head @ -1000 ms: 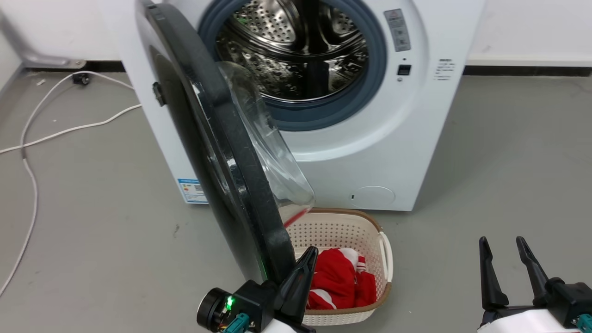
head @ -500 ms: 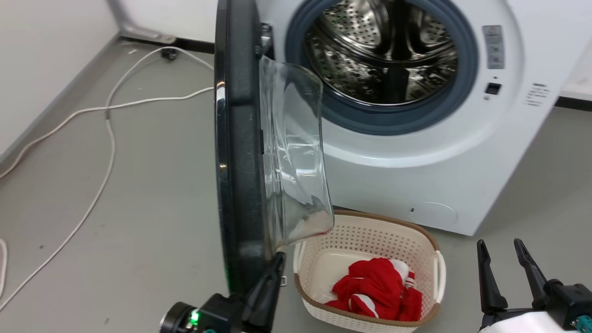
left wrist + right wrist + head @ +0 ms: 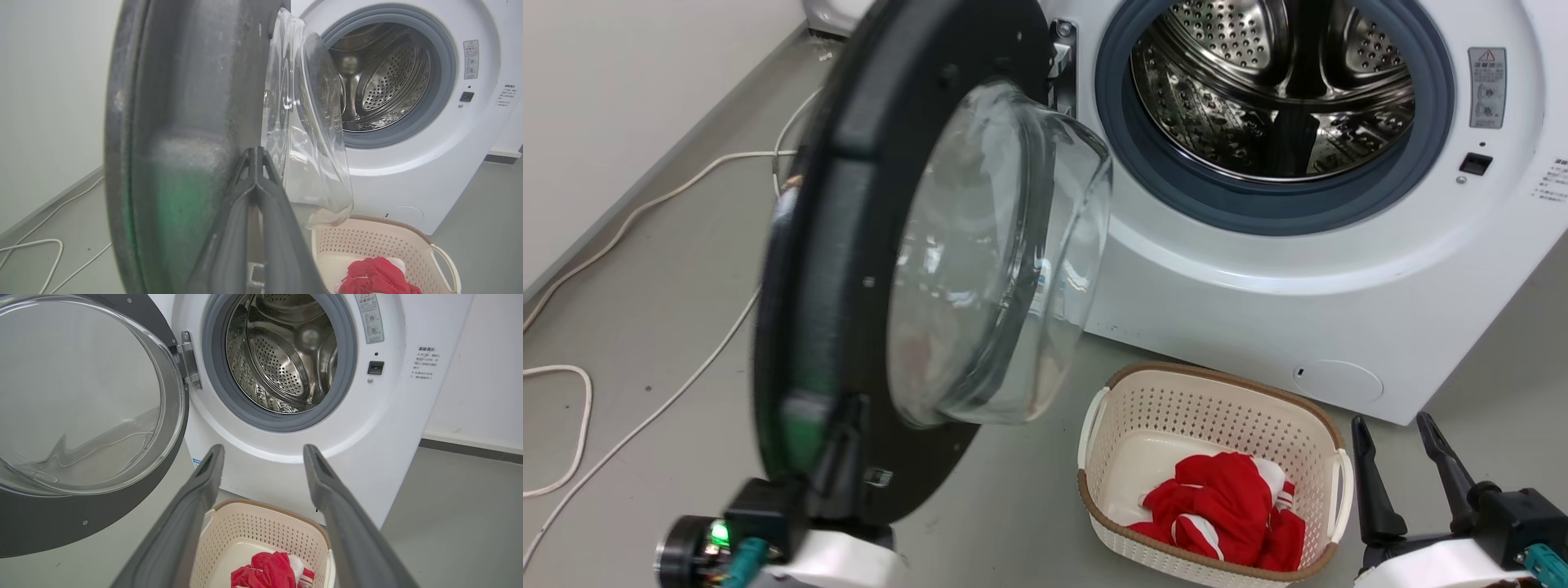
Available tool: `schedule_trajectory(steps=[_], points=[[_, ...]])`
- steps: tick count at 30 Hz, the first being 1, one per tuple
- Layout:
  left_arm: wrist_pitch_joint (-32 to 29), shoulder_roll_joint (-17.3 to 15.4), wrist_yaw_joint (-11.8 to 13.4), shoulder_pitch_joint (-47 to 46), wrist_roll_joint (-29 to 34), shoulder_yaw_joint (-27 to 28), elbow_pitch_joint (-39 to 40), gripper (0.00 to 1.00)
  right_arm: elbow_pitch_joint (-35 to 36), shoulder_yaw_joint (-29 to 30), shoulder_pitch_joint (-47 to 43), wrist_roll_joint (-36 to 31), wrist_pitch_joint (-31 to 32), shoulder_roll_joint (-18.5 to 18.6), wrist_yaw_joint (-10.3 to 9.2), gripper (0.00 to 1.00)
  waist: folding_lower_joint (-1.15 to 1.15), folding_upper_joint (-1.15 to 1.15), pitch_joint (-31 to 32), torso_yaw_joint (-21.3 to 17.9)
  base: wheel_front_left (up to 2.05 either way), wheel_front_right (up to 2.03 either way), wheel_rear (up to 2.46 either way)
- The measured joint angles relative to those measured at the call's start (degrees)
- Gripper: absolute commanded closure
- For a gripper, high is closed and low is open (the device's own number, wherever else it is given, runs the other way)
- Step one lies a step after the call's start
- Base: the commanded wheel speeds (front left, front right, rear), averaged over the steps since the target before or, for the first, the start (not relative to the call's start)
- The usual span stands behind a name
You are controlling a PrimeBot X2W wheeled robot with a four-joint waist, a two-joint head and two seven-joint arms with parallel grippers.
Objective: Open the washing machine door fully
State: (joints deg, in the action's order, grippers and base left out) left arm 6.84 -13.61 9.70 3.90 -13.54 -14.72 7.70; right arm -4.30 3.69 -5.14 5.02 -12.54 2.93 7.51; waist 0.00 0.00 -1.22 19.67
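The white washing machine (image 3: 1258,278) stands with its steel drum (image 3: 1274,82) exposed. The washing machine door (image 3: 849,245), a black disc with a clear glass bowl (image 3: 980,261), is swung out to the left on its hinge and shows me its inner face. My left gripper (image 3: 848,412) is shut, its fingertips resting against the door's lower inner rim. In the left wrist view the left gripper (image 3: 255,152) lies tips together on the door (image 3: 184,102). My right gripper (image 3: 1392,429) hangs open at the lower right, apart from the machine. The right wrist view has the right gripper (image 3: 263,451) facing the machine (image 3: 392,416) and the door (image 3: 81,522).
A cream perforated basket (image 3: 1217,400) holding red cloth (image 3: 1225,506) sits on the floor before the machine, between my two arms. White cables (image 3: 645,204) trail over the grey floor at the left, beside a pale wall (image 3: 621,98).
The door has swung further out, from nearly edge-on to showing its inner face, and my left gripper has gone left with it. The head camera has turned. The right gripper has stayed open.
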Motion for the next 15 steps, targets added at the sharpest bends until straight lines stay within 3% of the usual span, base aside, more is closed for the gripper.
schedule_trajectory(steps=[8,15], points=[[3.43,-3.99,1.13,-5.43,-3.81,9.65,-8.48,1.00,0.71,-0.73,1.38,-0.71,0.86,0.00,0.01,0.00,0.00,0.00,-2.07,-1.98,0.00,0.00,0.00],[5.88,-7.50,0.31,-10.62,-7.36,16.21,-14.95,1.00,1.88,0.57,1.83,-0.83,1.43,-0.02,0.00,0.00,0.00,0.00,-4.99,-3.39,0.00,0.00,0.00]])
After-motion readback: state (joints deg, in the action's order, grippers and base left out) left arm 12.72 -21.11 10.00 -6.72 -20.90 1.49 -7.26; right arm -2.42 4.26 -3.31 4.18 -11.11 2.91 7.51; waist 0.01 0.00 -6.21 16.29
